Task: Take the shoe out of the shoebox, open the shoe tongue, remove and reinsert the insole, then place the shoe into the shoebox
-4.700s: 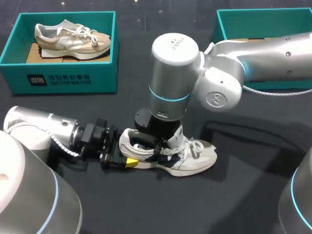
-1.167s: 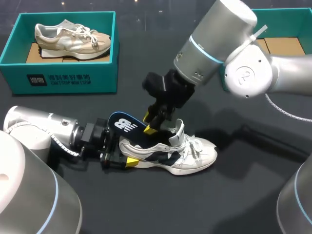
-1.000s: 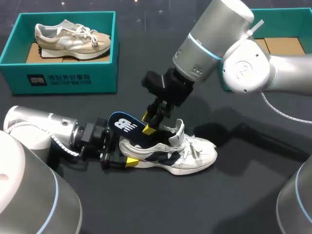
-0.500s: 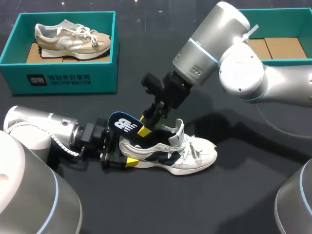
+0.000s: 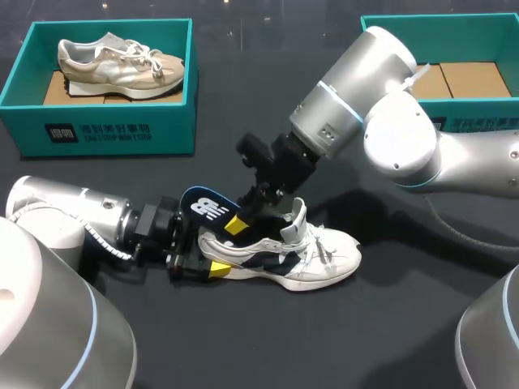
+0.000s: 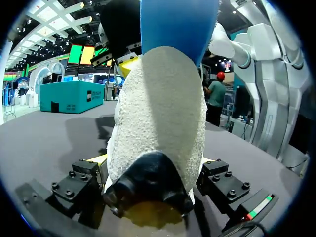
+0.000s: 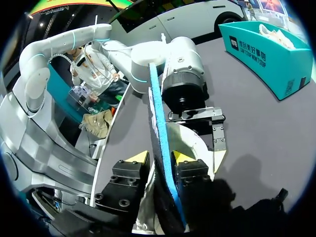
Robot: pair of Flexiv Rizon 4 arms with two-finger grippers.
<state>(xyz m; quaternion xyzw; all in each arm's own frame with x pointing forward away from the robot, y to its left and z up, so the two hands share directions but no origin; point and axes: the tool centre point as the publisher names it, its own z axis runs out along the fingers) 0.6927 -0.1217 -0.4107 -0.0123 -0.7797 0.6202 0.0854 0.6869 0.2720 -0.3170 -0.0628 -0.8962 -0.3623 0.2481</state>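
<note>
A white-and-navy lace-up trainer [image 5: 324, 259] is set upright on the dark matte table [image 5: 243, 348], well apart from both shoeboxes, with its tongue raised. In the left wrist view its heel is seen to be pebbled white material with a smooth black tab low down. The left gripper [image 5: 212, 259] is clamped on that heel, one finger pressed to each side. A thin dark-blue insole [image 5: 203, 207] with a white logo is pinched edge-on between the yellow tips of the right gripper [image 5: 239, 220] and held slanting above the trainer's collar. How far its forward end reaches into the trainer is hidden by the gripper. A beige trainer [image 5: 122, 65] is held in the left teal cardboard shoebox [image 5: 170, 121]. The right teal shoebox [image 5: 462, 36] is partly covered by the right arm.
</note>
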